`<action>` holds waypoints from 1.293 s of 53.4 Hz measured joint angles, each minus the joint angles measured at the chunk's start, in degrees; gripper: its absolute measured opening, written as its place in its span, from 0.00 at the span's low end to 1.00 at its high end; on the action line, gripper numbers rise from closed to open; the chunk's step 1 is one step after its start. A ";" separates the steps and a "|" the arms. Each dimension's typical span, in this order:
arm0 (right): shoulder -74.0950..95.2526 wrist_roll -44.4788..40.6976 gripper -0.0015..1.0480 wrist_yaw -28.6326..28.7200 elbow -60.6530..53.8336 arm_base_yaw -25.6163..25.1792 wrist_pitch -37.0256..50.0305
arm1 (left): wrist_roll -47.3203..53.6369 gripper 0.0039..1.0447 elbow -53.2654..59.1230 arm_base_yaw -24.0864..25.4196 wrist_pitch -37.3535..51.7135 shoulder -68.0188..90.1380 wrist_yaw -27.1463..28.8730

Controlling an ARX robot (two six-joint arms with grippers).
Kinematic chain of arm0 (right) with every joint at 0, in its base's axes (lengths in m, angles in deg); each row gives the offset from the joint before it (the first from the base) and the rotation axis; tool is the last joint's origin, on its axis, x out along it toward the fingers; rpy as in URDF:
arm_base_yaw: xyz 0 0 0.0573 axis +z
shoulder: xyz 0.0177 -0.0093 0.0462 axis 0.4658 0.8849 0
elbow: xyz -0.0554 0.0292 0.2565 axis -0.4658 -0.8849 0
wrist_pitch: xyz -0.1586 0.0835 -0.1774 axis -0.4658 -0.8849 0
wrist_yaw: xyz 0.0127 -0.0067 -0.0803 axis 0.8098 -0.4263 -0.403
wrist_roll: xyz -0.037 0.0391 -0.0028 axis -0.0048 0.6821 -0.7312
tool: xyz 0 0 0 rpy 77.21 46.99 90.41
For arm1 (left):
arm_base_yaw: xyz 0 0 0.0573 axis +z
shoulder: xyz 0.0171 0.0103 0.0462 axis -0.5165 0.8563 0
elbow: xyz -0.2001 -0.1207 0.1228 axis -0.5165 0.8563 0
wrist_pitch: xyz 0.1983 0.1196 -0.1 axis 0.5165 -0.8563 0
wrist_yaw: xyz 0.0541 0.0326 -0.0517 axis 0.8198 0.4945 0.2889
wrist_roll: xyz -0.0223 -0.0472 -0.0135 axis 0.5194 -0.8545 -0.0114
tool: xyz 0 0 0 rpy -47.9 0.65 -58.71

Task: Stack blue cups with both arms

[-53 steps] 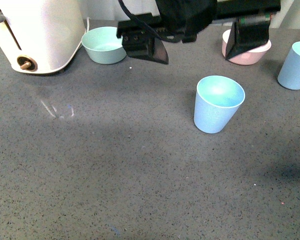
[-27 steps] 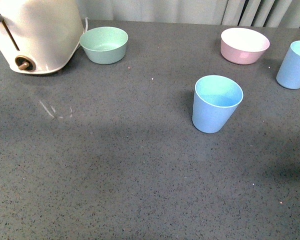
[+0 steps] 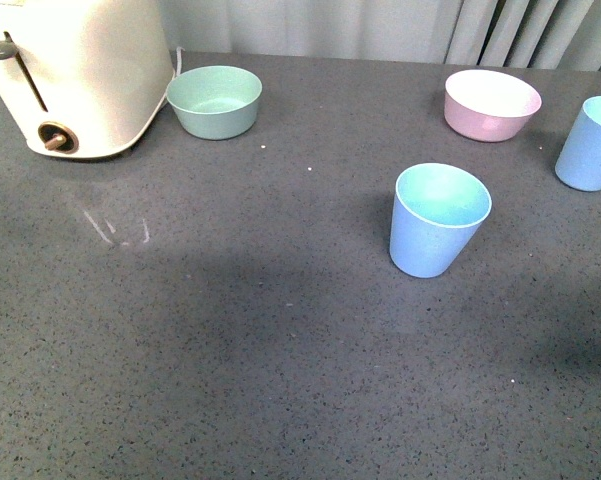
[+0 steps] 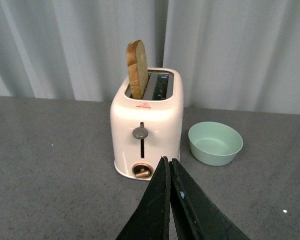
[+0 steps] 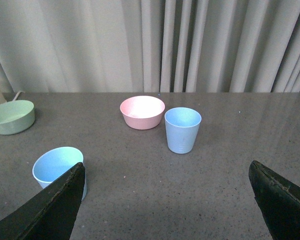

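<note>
I'm seeing a light blue plastic tumbler (image 3: pixel 437 228) standing apart from its twin (image 3: pixel 589 147) (both upright). My black left gripper (image 4: pixel 168 161) is sitting pressed together; the right gripper (image 5: pixel 167 165) is gaping wide.

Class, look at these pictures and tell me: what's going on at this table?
Nothing is held yet. Two blue cups stand upright and apart on the grey table: the middle cup and the right-hand cup near the pink bowl. The left gripper is shut on nothing and points toward the toaster and green bowl. The right gripper is open, facing both cups. No stacking is done.
</note>
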 joint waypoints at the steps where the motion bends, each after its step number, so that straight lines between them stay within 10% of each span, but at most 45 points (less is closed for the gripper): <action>1: 0.00 0.00 0.91 0.02 0.00 0.00 0.00 | 0.00 0.01 0.28 0.20 -0.13 -0.37 -0.09; 26: 0.00 0.00 0.91 0.00 0.00 0.00 0.00 | 0.17 0.01 10.82 8.94 -6.51 -16.63 -8.31; 69: 0.00 0.00 0.91 0.02 0.00 0.00 0.00 | 0.20 0.01 11.85 9.11 -32.89 -45.72 -8.94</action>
